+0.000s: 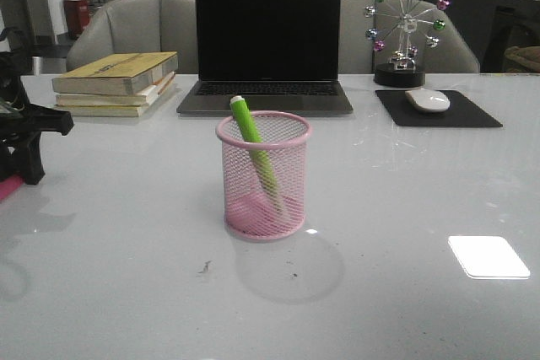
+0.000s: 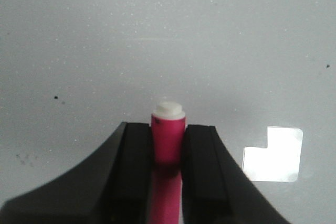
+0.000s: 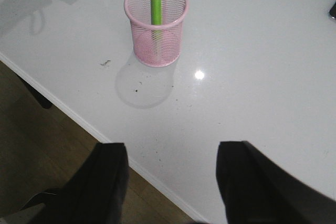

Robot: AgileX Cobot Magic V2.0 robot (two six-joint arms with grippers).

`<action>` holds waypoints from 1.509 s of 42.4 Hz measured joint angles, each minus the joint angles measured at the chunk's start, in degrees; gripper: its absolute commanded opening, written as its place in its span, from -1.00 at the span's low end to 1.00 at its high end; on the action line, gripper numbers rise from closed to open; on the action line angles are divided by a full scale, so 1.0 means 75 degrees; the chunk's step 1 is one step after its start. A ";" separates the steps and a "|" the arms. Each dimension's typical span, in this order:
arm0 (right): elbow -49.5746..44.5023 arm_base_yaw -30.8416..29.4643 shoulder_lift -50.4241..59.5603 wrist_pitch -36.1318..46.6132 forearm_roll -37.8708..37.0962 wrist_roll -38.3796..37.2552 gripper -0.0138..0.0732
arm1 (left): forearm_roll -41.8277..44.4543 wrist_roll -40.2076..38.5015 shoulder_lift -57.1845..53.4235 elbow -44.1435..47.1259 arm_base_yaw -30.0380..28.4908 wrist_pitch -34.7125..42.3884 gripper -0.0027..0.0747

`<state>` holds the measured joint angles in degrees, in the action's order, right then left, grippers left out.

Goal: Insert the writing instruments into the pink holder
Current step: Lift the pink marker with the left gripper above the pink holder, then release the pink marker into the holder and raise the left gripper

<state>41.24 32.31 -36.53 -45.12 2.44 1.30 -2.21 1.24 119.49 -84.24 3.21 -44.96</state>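
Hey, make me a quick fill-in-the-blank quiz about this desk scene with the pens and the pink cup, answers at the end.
1. The marker standing in the pink mesh holder is coloured ____.
2. The left gripper has its jaws shut on the ____ marker.
3. The right gripper hangs with its jaws ____ and holds nothing.
4. Behind the holder, the laptop has a ____ screen.

Missing words: green; pink; open; dark
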 measured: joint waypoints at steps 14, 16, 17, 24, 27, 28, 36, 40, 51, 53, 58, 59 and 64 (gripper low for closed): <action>0.0000 0.0000 0.0000 0.0000 0.0000 0.0000 0.44 | -0.0101 0.0180 -0.1896 0.0978 0.0400 0.0967 -0.70; 0.0000 0.0000 0.0000 0.0000 0.0000 0.0000 0.44 | -0.0159 0.0212 -0.2391 0.1281 0.0619 0.1434 -0.70; 0.0000 0.0000 0.0000 0.0000 0.0000 0.0000 0.44 | -0.0227 0.0248 -0.2717 0.1489 0.0716 0.1756 -0.70; 0.0000 0.0000 0.0000 0.0000 0.0000 0.0000 0.44 | -0.0569 0.0280 -0.4301 0.2772 0.1639 0.3636 -0.70; 0.0000 0.0000 0.0000 0.0000 0.0000 0.0000 0.44 | -0.0711 0.0280 -0.4783 0.3351 0.2113 0.4706 -0.70; 0.0000 0.0000 0.0000 0.0000 0.0000 0.0000 0.44 | -0.0763 0.0280 -0.4895 0.3522 0.2313 0.5164 -0.70; 0.0000 0.0000 0.0000 0.0000 0.0000 0.0000 0.44 | -0.1106 0.0280 -0.5141 0.4699 0.3665 0.8221 -0.70; 0.0000 0.0000 0.0000 0.0000 0.0000 0.0000 0.44 | -0.1146 0.0284 -0.4838 0.4876 0.4351 0.9583 -0.70; 0.0000 0.0000 0.0000 0.0000 0.0003 0.0000 0.44 | -0.1173 0.0284 -0.3377 0.4884 0.5577 1.2241 -0.70; 0.0000 0.0000 0.0000 0.0000 0.0003 0.0000 0.44 | -0.1173 0.0284 -0.3096 0.4884 0.5658 1.2613 -0.70; 0.0000 0.0000 0.0000 0.0000 0.0003 0.0000 0.44 | -0.1173 0.0284 -0.2471 0.4884 0.5676 1.3152 -0.69; 0.0000 0.0000 0.0000 0.0000 0.0003 0.0000 0.44 | -0.1173 0.0284 -0.2343 0.4884 0.5676 1.3184 -0.69; 0.0000 0.0000 0.0000 0.0000 0.0003 0.0000 0.44 | -0.1173 0.0284 -0.1884 0.4884 0.5676 1.3237 -0.64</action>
<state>41.24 32.31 -36.53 -45.12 2.46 1.30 -11.01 3.37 105.36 -47.60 45.79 54.32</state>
